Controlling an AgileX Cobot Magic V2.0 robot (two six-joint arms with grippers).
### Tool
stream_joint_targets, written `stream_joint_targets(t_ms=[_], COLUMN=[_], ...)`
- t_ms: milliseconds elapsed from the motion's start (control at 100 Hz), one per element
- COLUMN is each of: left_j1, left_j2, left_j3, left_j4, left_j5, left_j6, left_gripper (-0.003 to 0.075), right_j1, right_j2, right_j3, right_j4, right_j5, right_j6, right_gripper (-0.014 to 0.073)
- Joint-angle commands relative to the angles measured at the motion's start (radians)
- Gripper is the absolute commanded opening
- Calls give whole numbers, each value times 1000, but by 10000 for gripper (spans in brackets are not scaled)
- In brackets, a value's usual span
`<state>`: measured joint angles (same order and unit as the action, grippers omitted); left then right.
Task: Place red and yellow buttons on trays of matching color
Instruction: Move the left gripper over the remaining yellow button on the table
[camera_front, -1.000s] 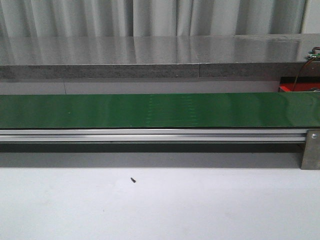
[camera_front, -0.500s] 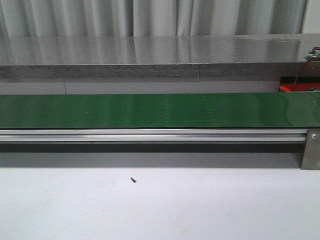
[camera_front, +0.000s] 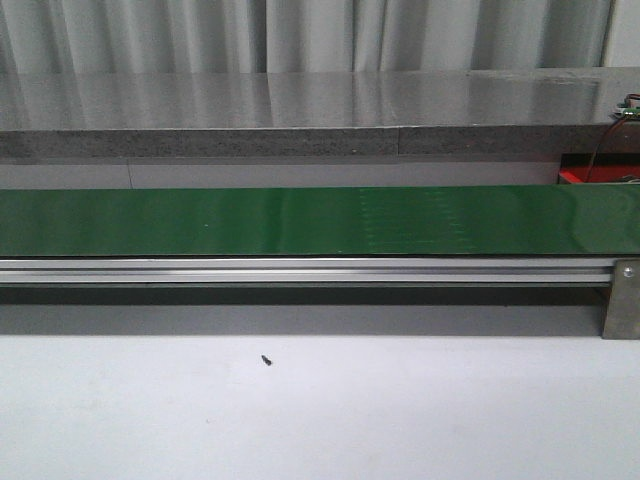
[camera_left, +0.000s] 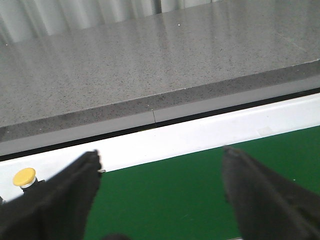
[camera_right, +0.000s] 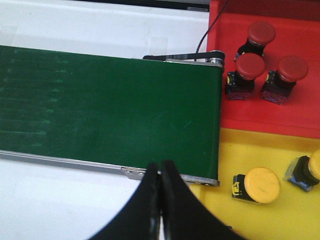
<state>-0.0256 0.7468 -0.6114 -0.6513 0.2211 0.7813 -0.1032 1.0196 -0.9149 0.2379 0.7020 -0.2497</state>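
From the front, a long green belt (camera_front: 300, 222) runs from side to side. A silver rail (camera_front: 300, 270) lies along its near edge. Past the belt is a grey stone worktop (camera_front: 300, 110), and past that hang grey curtains (camera_front: 300, 35). A bit of red tray (camera_front: 578, 176) peeks out at the far right, just behind the belt. A tiny dark speck (camera_front: 267, 359) sits on the white worktop (camera_front: 400, 410) in front. No arm or gripper shows in this view.

In the left wrist view, the left gripper (camera_left: 160, 195) is wide open. Its two dark fingers (camera_left: 55, 200) are far apart and have nothing between them. They hang above the green belt. Next to the belt is a white strip (camera_left: 200, 135), then the grey stone top. One yellow button (camera_left: 24, 177) sits on the white strip, near one finger but not touching it.

In the right wrist view, the right gripper (camera_right: 160, 200) is closed tight. Its two fingers press together and hold nothing. It hangs over the edge of the belt, near the belt's end. Just past that end is the red tray with three red buttons (camera_right: 250, 66) on it, close together. Next to the red tray is a yellow tray (camera_right: 260, 145). A yellow button (camera_right: 256, 185) stands upright there, and a second one (camera_right: 307, 171) is cut off by the picture's edge. A thin black wire (camera_right: 212, 25) runs across the red tray's edge.
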Motion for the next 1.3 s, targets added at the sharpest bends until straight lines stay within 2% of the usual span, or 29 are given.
stream_joint_targets(t_ms=[0, 210, 320, 480, 560, 730, 920, 1040, 1290], left_j1=[-8, 34, 111, 278, 309, 353, 463, 511, 536], left_j2=[0, 11, 44, 133, 182, 344, 563, 692, 918], left_j3=[-31, -65, -114, -236, -299, -466, -659, -769, -960], left_j4=[-9, -9, -17, -17, 0, 9, 55, 86, 193], left_j5=[-76, -100, -78, 55, 68, 158, 296, 359, 461], left_j6=[-3, -7, -25, -93, -119, -133, -223, -227, -235], left_gripper=[676, 662, 662, 662, 661, 661, 661, 661, 661], right_j1=[-1, -1, -1, -1, -1, -1, -1, -1, -1], right_j2=[-15, -15, -15, -15, -15, -15, -15, -15, -15], right_j3=[-32, -32, -32, -32, -32, -32, -32, -32, -32], right_j4=[12, 12, 12, 12, 12, 12, 12, 12, 12], right_j5=[-53, -53, -53, -53, -53, -53, -53, -53, -53], right_j6=[-3, -3, -3, -3, -3, -3, -3, -3, -3], right_gripper=[-68, -68, -68, -68, -68, -68, -68, -68, -68])
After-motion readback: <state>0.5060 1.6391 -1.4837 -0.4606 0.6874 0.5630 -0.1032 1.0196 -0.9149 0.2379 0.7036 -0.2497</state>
